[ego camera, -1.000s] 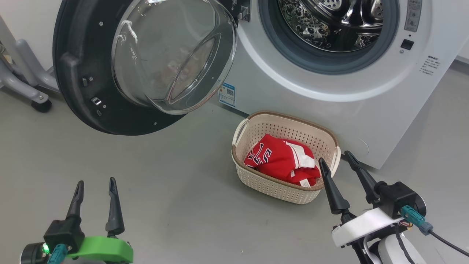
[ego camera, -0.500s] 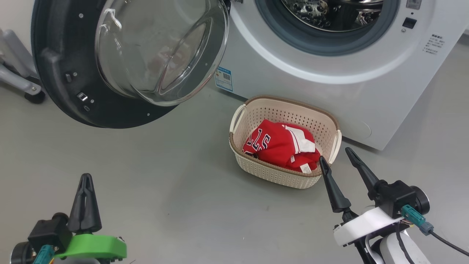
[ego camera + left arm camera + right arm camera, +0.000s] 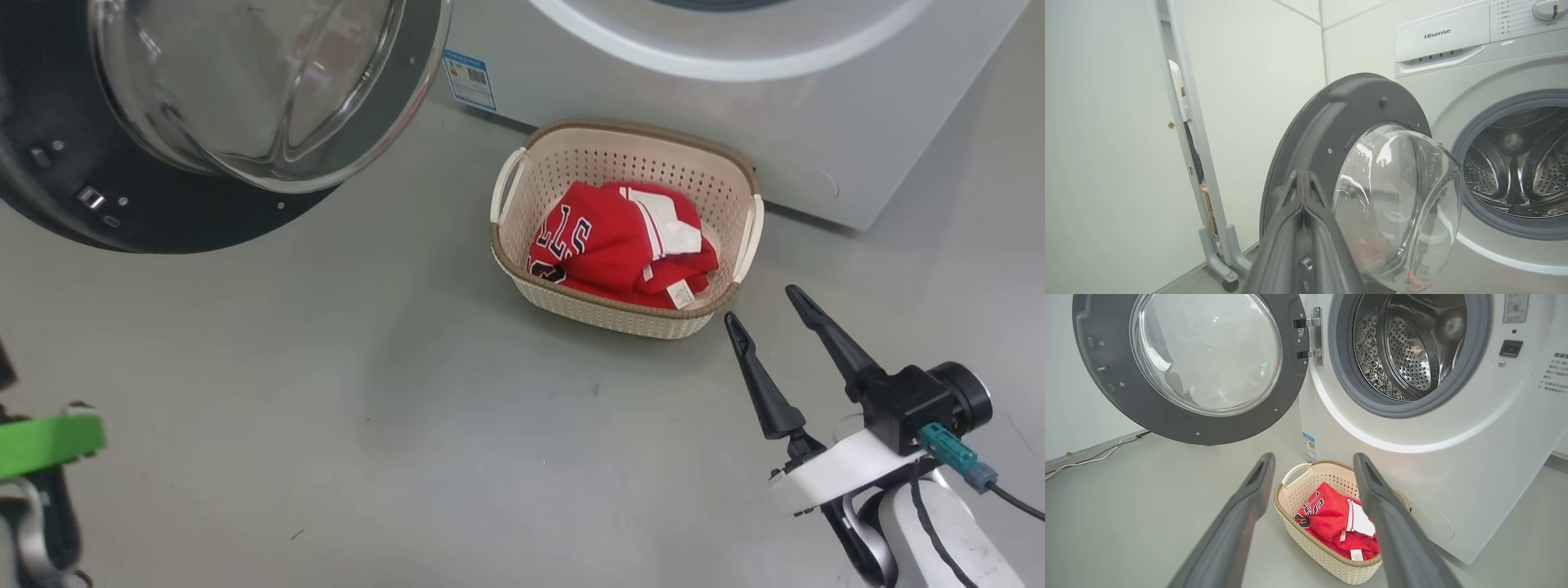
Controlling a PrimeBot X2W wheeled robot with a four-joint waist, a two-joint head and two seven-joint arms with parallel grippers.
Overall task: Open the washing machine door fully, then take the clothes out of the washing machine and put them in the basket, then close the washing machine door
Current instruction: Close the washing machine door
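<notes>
Since a second ago the left gripper (image 3: 1303, 176) has been closed: its two fingers, then spread apart, are now pressed flat together with nothing seen between them. The head view has also been tipped downward, so the scene is shifted up the picture. In that view the green mount (image 3: 45, 441) of the left gripper is seen at the left edge.

Ahead of the closed left fingers the washing machine door (image 3: 1306, 134) is seen swung wide open, its glass bowl (image 3: 1396, 196) bulging off to their right; whether the tips touch the dark rim cannot be told.

The right gripper (image 3: 761, 304) is held with its fingers spread and nothing between them, above the floor (image 3: 367, 408). Just ahead of its tips the basket (image 3: 620, 314) is set against the front of the washing machine (image 3: 653, 106). The clothes (image 3: 604, 245), red with white trim, are bunched inside it. Above and beyond the right fingers the steel drum (image 3: 1404, 355) is shown bare.
</notes>
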